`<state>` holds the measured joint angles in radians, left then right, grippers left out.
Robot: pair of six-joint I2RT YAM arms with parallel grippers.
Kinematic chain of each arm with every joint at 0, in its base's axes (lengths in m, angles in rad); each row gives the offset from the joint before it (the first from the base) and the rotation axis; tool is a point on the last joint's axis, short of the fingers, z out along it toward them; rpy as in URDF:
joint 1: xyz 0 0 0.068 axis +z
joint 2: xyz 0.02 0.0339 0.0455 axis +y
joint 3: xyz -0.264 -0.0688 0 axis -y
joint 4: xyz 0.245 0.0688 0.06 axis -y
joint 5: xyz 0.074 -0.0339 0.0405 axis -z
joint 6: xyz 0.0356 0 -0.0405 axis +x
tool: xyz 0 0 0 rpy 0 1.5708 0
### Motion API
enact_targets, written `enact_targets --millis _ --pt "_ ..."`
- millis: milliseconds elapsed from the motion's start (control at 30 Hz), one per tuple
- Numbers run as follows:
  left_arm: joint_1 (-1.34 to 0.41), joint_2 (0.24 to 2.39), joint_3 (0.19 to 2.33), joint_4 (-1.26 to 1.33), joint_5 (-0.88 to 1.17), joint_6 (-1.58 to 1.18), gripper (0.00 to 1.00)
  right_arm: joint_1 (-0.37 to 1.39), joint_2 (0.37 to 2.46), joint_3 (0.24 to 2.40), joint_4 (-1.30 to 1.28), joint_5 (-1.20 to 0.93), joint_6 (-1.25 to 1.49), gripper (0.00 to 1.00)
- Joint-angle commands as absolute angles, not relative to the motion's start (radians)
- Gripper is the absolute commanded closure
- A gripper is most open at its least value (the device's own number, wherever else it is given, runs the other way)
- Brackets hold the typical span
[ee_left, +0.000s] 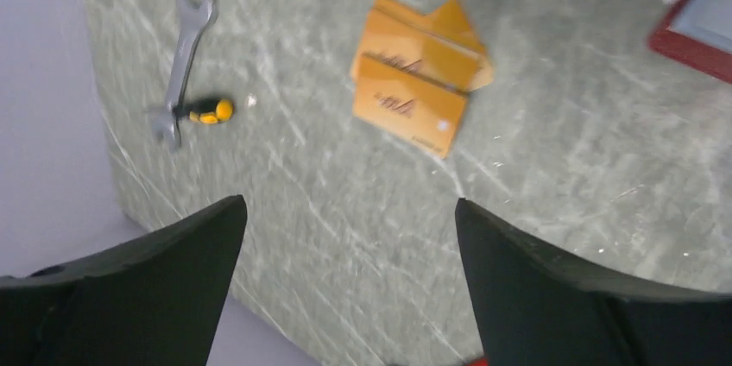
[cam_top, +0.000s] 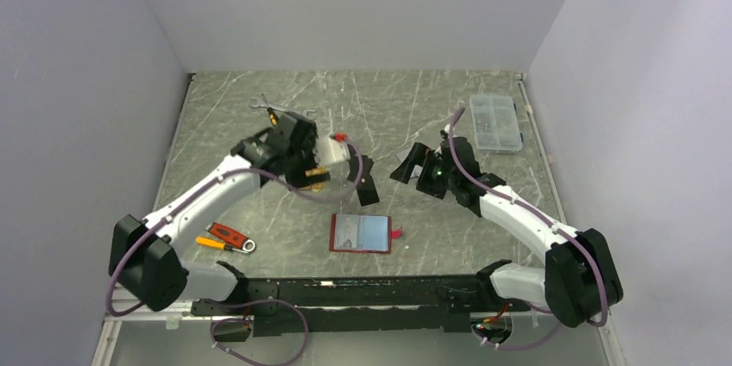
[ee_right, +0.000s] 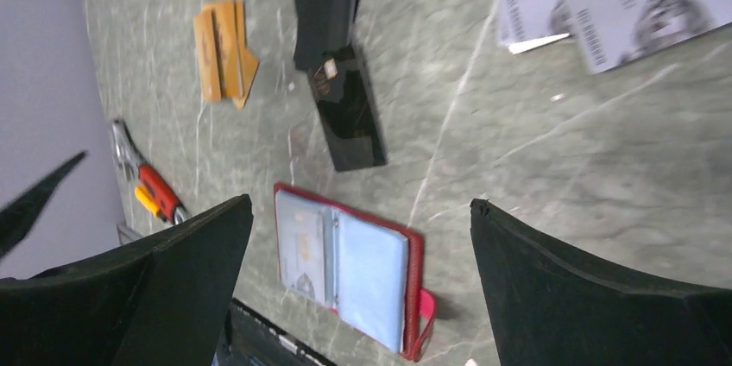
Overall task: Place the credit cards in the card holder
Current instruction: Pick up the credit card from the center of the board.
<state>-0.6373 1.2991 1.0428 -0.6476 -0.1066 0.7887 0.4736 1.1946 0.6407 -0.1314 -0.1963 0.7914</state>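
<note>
The grey marbled table carries everything. The left arm reaches in over the left half and the right arm over the right half, both held above the surface. The left gripper has its jaws spread wide with nothing between them; the right gripper is likewise wide apart and bare.

A clear box sits far right, near the back, well apart from the rest. The holder lies open and flat near the front edge, between the two arm bases, with its clear sleeves up and its red tab sticking out on the right.

The cards lie loose on the table in three lots. The orange cards form a small fanned pile below the left gripper. The black cards lie between that pile and the silver cards, touching neither. The silver cards overlap each other below the right gripper.

A wrench lies at the back left with a small yellow and black tool beside it. A red-handled tool lies front left, near the left arm.
</note>
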Motion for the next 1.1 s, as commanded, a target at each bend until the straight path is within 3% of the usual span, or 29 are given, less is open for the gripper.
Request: enact_targets --millis 0,67,333,467,700,1067 --pt "-0.464 1.394 1.260 -0.810 -0.034 0.706 0.01 0.385 1.226 0.717 -0.150 -0.275 0.739 0.00" --pt "-0.391 1.428 1.363 -0.875 0.094 0.667 0.01 0.353 1.253 0.752 -0.168 -0.270 0.712 0.00" --pt "-0.303 1.570 1.582 -0.999 0.283 0.570 0.01 0.271 1.336 0.842 -0.214 -0.163 0.673 0.00" --pt "-0.378 1.636 1.653 -1.009 0.224 0.542 0.01 0.261 1.391 0.884 -0.217 -0.111 0.668 0.04" --pt "-0.588 1.711 1.677 -0.873 0.108 0.529 0.11 0.197 1.458 0.939 -0.249 -0.020 0.624 0.07" --pt "-0.665 1.930 1.750 -0.572 0.251 0.546 0.12 0.124 1.560 0.888 -0.139 -0.098 0.652 0.16"
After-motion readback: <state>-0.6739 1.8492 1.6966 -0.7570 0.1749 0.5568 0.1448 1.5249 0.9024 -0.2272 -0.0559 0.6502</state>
